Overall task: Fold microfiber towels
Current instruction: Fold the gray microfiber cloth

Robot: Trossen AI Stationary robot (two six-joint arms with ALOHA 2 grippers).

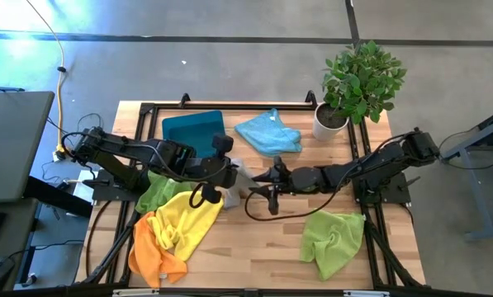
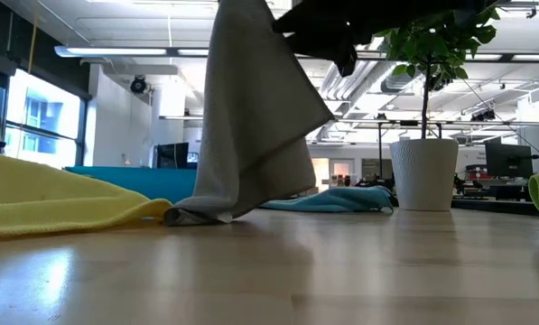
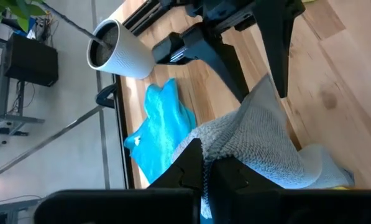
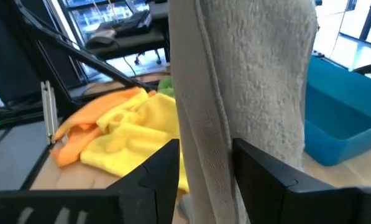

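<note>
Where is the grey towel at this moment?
In the high view the grey towel is at the table's middle, lifted between the left gripper and right gripper, beside the yellow towel; its lower end touches the table.

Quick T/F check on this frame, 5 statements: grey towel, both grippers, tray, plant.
1. The grey towel hangs lifted, its lower edge on the table. True.
2. The left gripper is open and holds nothing. False: its fingers are shut on the grey towel.
3. The right gripper has the grey towel between its fingers. True.
4. The light blue towel lies inside the teal tray. False: it lies on the table beside the tray.
5. The potted plant stands at the front edge next to the orange towel. False: it stands at the far right corner; the orange towel is front left.
</note>
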